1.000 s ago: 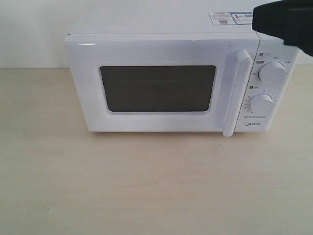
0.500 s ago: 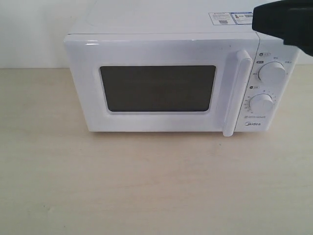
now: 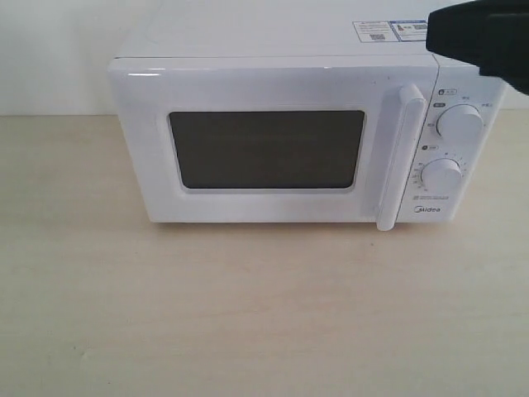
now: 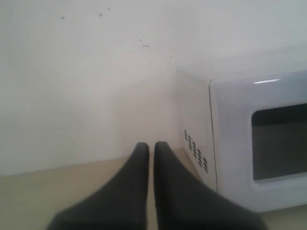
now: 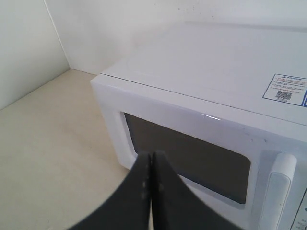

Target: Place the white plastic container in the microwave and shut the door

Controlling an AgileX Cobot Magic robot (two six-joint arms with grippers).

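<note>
The white microwave (image 3: 273,78) stands on the pale wooden table with its door (image 3: 264,149) closed flat against the front. The door's dark window and vertical white bar handle (image 3: 395,157) face the exterior camera. The white plastic container is out of view in every frame. My right gripper (image 5: 151,155) is shut with nothing between its fingers; it hovers above and in front of the microwave (image 5: 206,96), and its black arm (image 3: 483,37) shows at the top right. My left gripper (image 4: 151,146) is shut and empty, to the left of the microwave's vented side (image 4: 195,151).
Two round white dials (image 3: 459,122) sit on the microwave's right panel, and stickers (image 3: 388,30) lie on its top. A white wall (image 4: 86,72) rises behind the table. Bare table (image 3: 248,314) stretches in front of the microwave.
</note>
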